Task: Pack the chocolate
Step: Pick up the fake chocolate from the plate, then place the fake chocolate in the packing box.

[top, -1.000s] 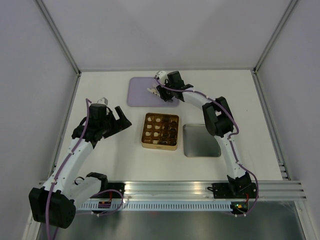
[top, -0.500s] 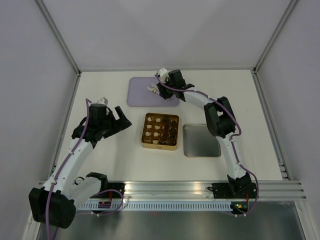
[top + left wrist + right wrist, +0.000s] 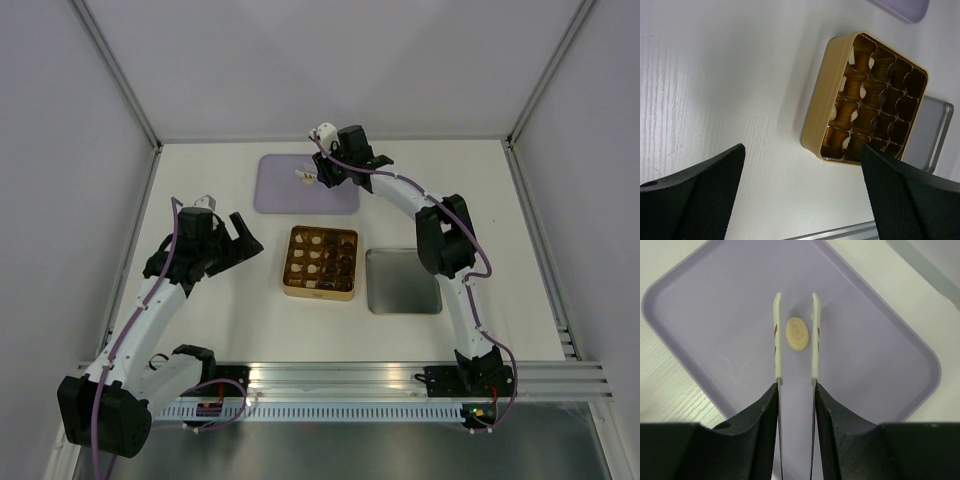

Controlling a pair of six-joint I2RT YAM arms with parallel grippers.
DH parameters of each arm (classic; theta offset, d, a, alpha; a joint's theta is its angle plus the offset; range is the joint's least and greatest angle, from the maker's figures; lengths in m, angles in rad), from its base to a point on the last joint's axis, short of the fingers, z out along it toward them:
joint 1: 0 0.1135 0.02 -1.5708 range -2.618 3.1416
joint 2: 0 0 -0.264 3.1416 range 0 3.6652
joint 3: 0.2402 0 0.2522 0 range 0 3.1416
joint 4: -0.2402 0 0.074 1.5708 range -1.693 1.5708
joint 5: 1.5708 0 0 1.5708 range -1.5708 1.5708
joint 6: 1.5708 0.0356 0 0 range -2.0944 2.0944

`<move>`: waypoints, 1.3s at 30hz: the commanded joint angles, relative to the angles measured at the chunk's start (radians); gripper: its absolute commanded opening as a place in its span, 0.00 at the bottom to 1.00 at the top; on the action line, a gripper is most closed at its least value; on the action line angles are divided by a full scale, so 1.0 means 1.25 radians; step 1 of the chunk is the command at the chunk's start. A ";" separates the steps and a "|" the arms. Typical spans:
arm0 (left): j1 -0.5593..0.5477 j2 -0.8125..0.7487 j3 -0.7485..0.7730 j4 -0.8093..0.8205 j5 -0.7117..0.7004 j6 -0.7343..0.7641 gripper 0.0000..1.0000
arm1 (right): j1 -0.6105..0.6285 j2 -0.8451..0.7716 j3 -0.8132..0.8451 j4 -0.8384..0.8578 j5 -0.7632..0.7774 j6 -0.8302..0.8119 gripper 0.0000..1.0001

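Right gripper (image 3: 796, 297) shifted back over purple tray (image 3: 880, 345), straddling cream chocolate (image 3: 797, 333), grasp unclear, its long axis along fingers (image 3: 814, 340).

Top external: high behind the arm bases, facing down over the whole worktop (image 3: 210, 170). Left wrist: close, oblique, past the left tool (image 3: 802, 147) onto the gold gridded tin (image 3: 821, 100). Right wrist: very close, along the right tool (image 3: 796, 300) onto the lavender tray (image 3: 715, 315). Tin and tray recur in top view.

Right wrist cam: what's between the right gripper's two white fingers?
One pale cream round chocolate, with the lavender tray behind it. This shows in the right wrist view; whether the fingers touch it I cannot tell.
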 commanded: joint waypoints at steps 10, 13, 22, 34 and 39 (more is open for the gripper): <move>0.004 -0.016 0.013 0.018 0.019 0.026 1.00 | 0.000 -0.045 0.060 -0.105 -0.008 -0.053 0.42; 0.004 -0.011 0.012 0.017 0.022 0.028 1.00 | 0.000 -0.034 0.064 -0.086 -0.004 -0.060 0.42; 0.005 -0.015 0.013 0.018 0.021 0.028 1.00 | 0.002 -0.002 0.102 -0.094 0.006 -0.058 0.41; 0.004 -0.010 0.011 0.017 0.020 0.028 1.00 | 0.004 0.029 0.109 -0.105 0.006 -0.067 0.39; 0.004 -0.009 0.012 0.018 0.014 0.026 1.00 | 0.005 0.035 0.118 -0.099 -0.004 -0.061 0.35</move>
